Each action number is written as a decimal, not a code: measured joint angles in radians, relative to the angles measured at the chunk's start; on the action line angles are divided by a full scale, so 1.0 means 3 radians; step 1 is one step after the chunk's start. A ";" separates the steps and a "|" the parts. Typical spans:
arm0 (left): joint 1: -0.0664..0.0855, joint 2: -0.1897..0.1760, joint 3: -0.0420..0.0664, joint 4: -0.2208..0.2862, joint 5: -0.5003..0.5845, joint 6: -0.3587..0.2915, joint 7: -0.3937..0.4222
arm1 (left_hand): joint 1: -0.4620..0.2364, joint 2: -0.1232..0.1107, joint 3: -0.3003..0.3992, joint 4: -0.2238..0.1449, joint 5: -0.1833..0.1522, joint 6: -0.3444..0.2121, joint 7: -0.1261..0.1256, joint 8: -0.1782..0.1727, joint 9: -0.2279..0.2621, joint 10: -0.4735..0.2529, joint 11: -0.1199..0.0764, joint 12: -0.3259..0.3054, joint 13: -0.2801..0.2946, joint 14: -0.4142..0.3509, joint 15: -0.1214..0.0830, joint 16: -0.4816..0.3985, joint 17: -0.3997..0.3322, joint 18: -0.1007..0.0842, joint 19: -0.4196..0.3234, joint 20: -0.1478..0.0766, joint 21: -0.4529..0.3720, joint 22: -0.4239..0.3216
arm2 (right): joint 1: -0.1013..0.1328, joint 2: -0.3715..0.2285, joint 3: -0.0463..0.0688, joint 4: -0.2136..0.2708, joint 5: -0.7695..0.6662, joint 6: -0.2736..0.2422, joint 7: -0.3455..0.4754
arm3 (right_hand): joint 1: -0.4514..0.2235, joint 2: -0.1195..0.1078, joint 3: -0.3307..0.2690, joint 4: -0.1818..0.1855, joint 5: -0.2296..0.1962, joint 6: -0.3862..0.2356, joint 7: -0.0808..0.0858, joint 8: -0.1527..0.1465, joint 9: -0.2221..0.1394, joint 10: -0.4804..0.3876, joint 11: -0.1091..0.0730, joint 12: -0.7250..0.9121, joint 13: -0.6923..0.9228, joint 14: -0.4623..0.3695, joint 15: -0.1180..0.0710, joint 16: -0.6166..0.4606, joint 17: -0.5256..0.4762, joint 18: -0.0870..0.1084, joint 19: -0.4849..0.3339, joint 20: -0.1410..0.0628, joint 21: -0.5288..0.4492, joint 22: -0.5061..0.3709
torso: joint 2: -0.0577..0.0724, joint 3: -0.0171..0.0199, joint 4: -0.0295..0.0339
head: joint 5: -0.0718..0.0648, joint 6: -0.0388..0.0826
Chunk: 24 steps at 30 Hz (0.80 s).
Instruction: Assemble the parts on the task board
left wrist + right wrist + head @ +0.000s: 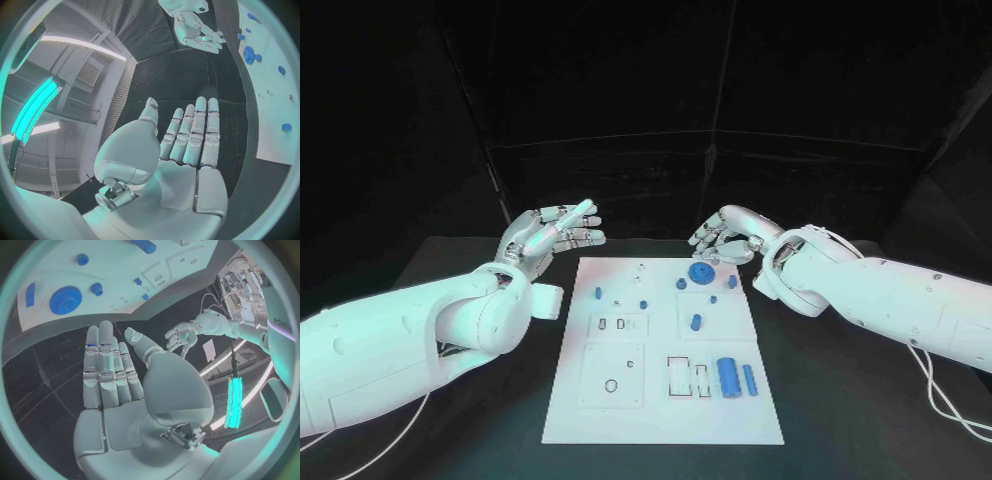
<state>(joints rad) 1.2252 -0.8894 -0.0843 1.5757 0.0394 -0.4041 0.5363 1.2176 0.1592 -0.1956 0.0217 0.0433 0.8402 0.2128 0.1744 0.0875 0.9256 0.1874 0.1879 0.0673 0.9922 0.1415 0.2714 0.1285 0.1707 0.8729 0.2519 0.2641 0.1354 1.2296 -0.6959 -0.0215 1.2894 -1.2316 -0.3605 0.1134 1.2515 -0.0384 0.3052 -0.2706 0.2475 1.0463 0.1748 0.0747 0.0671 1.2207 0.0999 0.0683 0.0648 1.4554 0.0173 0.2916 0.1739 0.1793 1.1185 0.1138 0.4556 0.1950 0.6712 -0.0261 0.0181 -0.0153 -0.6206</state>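
Black cloth walls close round the black table (473, 420) on which we work. Our left hand (553, 235) hangs empty with fingers straight and apart, just beyond the far left corner of the task board (661, 415). Our right hand (733, 238) is empty too, fingers loosely spread, just beyond the blue gear (701, 272), which lies flat on the board nearest its fingertips. Farther out from both hands, toward us, two blue cylinders (737, 376) lie side by side. We judge both hands are already moving.
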 measured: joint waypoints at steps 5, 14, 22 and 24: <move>-0.0002 -0.0039 -0.0001 0.0133 -0.0048 0.0047 0.0000 | 0.0000 0.0000 -0.0009 -0.0009 0.0000 0.0011 0.0011 -0.0013 -0.0004 0.0000 0.0000 -0.0013 -0.0001 0.0000 0.0000 0.0000 -0.0004 0.0000 0.0000 0.0000 0.0000 -0.0005 | 0.0031 0.0058 0.0009 0.0010 -0.0443 0.0173 -0.0215 | -0.0009 -0.0025 -0.0087 0.0042 -0.0040 -0.0039 0.0001 -0.0030 -0.0003 -0.0094 0.0006 0.0000 0.0000 0.0022 -0.0022 0.0351 0.0229 0.0000 0.0177 -0.0070 0.0269 0.0142 | 0.0085 -0.0019 0.0027 | -0.0018 0.0012; -0.0001 -0.0057 -0.0001 0.0257 -0.0100 0.0106 -0.0008 | 0.0000 0.0000 -0.0009 -0.0009 0.0000 0.0011 0.0011 -0.0013 -0.0007 0.0000 0.0000 -0.0023 -0.0003 0.0000 0.0000 -0.0015 -0.0007 0.0000 0.0024 0.0000 0.0000 -0.0005 | 0.0088 0.0186 0.0015 -0.0016 -0.0921 0.0396 -0.0441 | 0.0013 -0.0048 -0.0160 0.0088 -0.0068 -0.0082 -0.0009 -0.0030 -0.0003 -0.0217 0.0000 0.0016 0.0007 0.0033 -0.0034 0.1676 0.1127 -0.0001 0.0276 -0.0100 0.0796 0.0444 | 0.0198 -0.0031 0.0039 | -0.0045 0.0039; 0.0000 -0.0062 0.0000 0.0269 -0.0116 0.0137 -0.0010 | 0.0000 0.0000 -0.0009 -0.0009 0.0000 0.0011 0.0011 -0.0036 -0.0020 0.0000 0.0000 -0.0051 -0.0006 0.0000 0.0000 -0.0043 -0.0018 -0.0001 0.0035 -0.0011 0.0000 -0.0016 | 0.0106 0.0251 0.0017 -0.0077 -0.1105 0.0557 -0.0564 | 0.0013 -0.0047 -0.0145 0.0102 -0.0068 -0.0145 -0.0008 -0.0030 -0.0003 -0.0271 0.0006 0.0031 0.0007 0.0033 -0.0034 0.2485 0.1960 0.0000 0.0286 -0.0087 0.1065 0.0605 | 0.0240 -0.0039 0.0039 | -0.0058 0.0053; 0.0000 -0.0064 0.0000 0.0274 -0.0119 0.0145 -0.0010 | 0.0000 0.0000 -0.0009 -0.0009 0.0000 0.0011 0.0011 -0.0036 -0.0020 0.0000 0.0000 -0.0051 -0.0006 0.0000 0.0000 -0.0043 -0.0018 -0.0001 0.0035 -0.0011 0.0000 -0.0016 | 0.0110 0.0262 0.0018 -0.0091 -0.1137 0.0609 -0.0603 | 0.0013 -0.0047 -0.0136 0.0112 -0.0084 -0.0154 0.0002 -0.0030 -0.0003 -0.0295 0.0006 0.0030 0.0007 0.0033 -0.0034 0.2649 0.2145 -0.0001 0.0268 -0.0068 0.1115 0.0637 | 0.0246 -0.0040 0.0042 | -0.0065 0.0053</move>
<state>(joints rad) 1.2251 -0.9085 -0.0843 1.6579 0.0038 -0.3607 0.5333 1.2176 0.1591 -0.1983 0.0190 0.0433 0.8436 0.2162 0.1636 0.0816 0.9256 0.1875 0.1724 0.0655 0.9920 0.1415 0.2585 0.1232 0.1704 0.8835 0.2484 0.2641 0.1305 1.2626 -0.6172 -0.0163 1.2620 -1.5728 -0.1778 -0.0676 1.2555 -0.0526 0.2645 -0.2371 0.2224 1.0000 0.1753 0.0658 0.0663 1.1323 0.1016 0.0775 0.0670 1.4654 0.0070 1.0864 0.8174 0.1791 1.1988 0.0933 0.7901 0.3861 0.7450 -0.0380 0.0308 -0.0347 -0.6046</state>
